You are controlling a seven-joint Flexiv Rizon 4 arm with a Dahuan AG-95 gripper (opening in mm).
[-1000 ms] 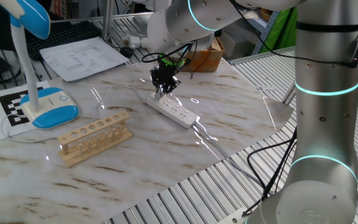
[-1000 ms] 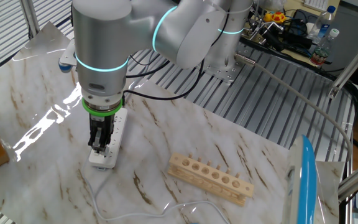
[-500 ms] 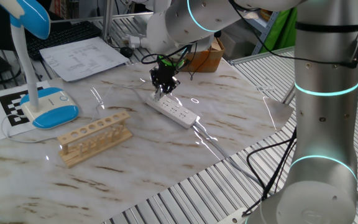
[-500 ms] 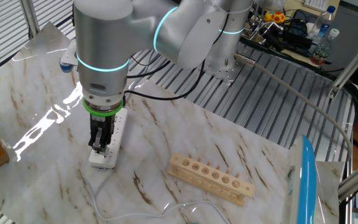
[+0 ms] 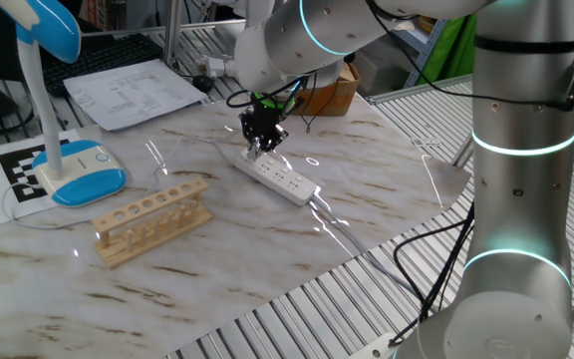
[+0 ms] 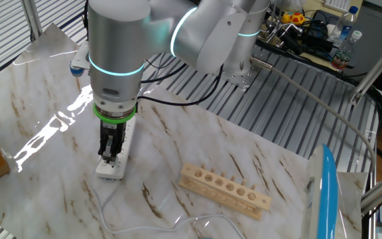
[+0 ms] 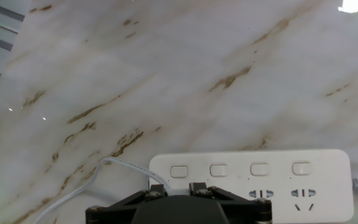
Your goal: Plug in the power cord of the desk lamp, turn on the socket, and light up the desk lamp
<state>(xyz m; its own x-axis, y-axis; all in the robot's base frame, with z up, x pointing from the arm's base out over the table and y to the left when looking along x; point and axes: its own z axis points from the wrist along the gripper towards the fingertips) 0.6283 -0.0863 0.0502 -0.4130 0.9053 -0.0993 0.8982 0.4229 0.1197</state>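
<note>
The socket, a long white power strip (image 5: 285, 181), lies on the marble table; it also shows in the other fixed view (image 6: 111, 168) and the hand view (image 7: 272, 180). My gripper (image 5: 256, 146) stands straight down over the strip's far end (image 6: 110, 157), fingers close together. The thin white power cord (image 7: 82, 185) runs in under my fingers; its plug is hidden by them. The cord trails across the table (image 6: 121, 224). The desk lamp (image 5: 76, 170) stands at the far left, its blue head (image 6: 327, 199) unlit.
A wooden rack (image 5: 151, 220) with a row of holes lies between lamp and strip, also in the other fixed view (image 6: 225, 187). Papers (image 5: 133, 92) and a cardboard box (image 5: 332, 92) sit at the back. The strip's thicker cable (image 5: 339, 227) runs to the table's near edge.
The gripper has stayed over the strip's end; the arm above it has shifted slightly. The strip, cord and lamp have not moved.
</note>
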